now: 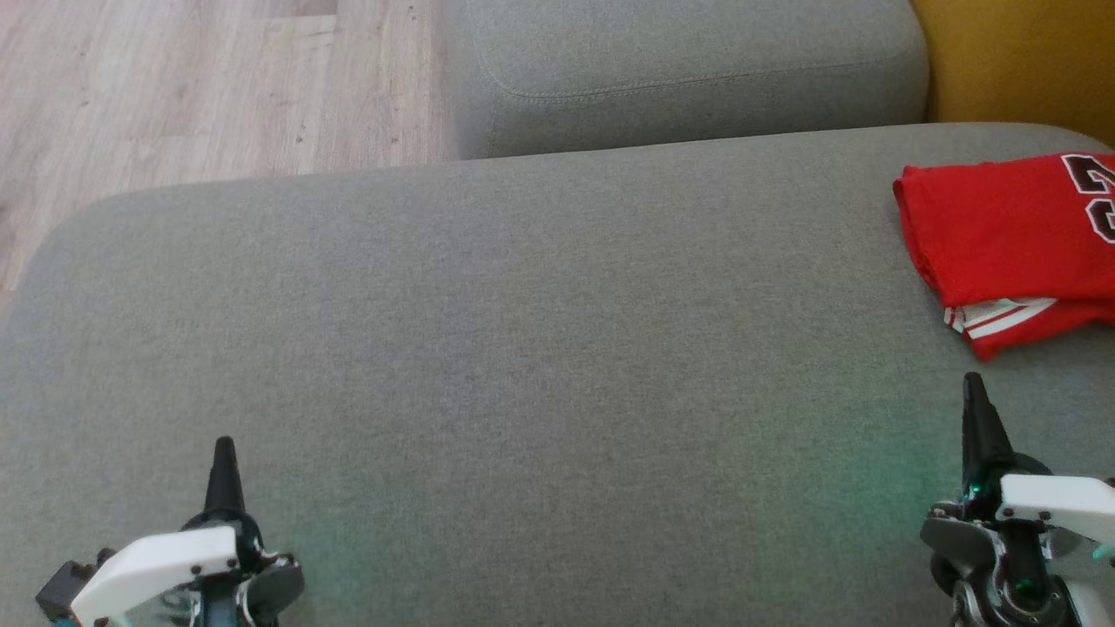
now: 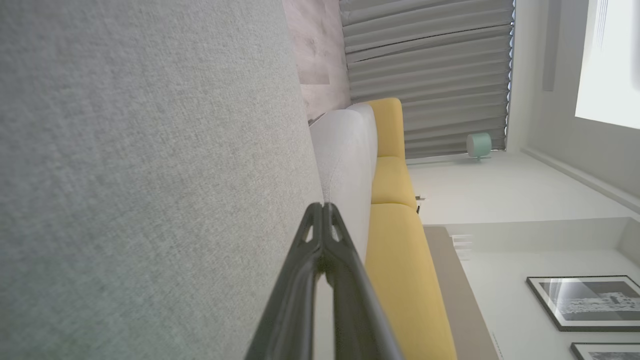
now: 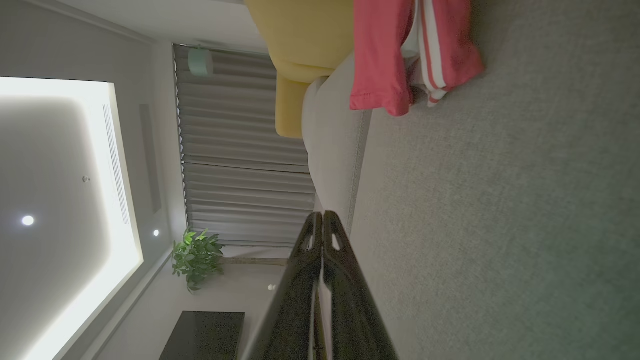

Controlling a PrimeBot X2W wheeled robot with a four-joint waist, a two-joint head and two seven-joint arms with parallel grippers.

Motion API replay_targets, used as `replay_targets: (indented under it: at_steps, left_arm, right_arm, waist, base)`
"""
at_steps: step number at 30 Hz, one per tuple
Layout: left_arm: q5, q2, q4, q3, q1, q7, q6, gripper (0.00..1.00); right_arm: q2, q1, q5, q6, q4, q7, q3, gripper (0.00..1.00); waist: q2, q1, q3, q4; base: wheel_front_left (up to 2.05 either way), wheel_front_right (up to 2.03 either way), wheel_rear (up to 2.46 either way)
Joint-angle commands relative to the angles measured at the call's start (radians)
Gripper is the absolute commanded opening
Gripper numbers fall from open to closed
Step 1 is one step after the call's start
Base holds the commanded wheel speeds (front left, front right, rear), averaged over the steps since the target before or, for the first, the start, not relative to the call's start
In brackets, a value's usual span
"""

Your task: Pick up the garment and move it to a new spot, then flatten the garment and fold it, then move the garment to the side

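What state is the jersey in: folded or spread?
Folded. The jersey lies in a compact stack on the cushion, its layered edges showing striped trim between them; its right part runs out of frame.

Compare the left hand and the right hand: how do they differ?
1. The left hand is over the bare grey sofa seat, far from the red jersey; the right hand sits just short of the jersey's striped edge, not touching.
2. In the head view, the right hand reaches further up than the left hand.
Shared: both shut, empty, fingers pointing the same way.
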State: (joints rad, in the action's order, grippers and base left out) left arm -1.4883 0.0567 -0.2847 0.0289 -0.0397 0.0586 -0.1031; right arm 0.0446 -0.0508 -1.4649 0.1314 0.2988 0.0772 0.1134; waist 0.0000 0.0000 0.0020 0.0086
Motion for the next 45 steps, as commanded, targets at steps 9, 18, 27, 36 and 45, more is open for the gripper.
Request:
replay_targets:
  at_steps: [9,18,27,36,45]
  left_arm:
    - [-0.127,0.010,0.040,0.059,-0.065,0.033,-0.026,0.00]
    - [-0.137,0.009,0.040,0.064,-0.067,0.038,-0.028,0.00]
    - [-0.135,0.007,0.040,0.067,-0.067,0.040,-0.028,0.00]
    - [-0.134,0.005,0.040,0.069,-0.067,0.042,-0.028,0.00]
    - [-0.132,0.004,0.040,0.071,-0.067,0.043,-0.028,0.00]
  right_arm:
    - [0.006,-0.056,-0.131,-0.001,-0.053,0.033,-0.001,0.00]
    - [0.006,-0.057,-0.144,-0.001,-0.054,0.036,0.001,0.00]
    - [0.006,-0.057,-0.144,-0.001,-0.054,0.036,0.001,0.00]
    - [0.006,-0.057,-0.144,-0.001,-0.054,0.036,0.001,0.00]
    - [0.006,-0.057,-0.144,-0.001,-0.054,0.036,0.001,0.00]
  waist:
    - [0.0000,0.0000,0.001,-0.008]
    - [0.0000,0.0000,0.001,-0.009]
    - [0.0000,0.0000,0.001,-0.009]
    - [0.0000,0.0000,0.001,-0.009]
    - [0.0000,0.0000,0.001,-0.009]
  base:
    - [0.00,0.00,0.00]
    - [0.00,0.00,0.00]
    - [0.00,0.00,0.00]
    - [0.00,0.00,0.00]
    - [0.00,0.00,0.00]
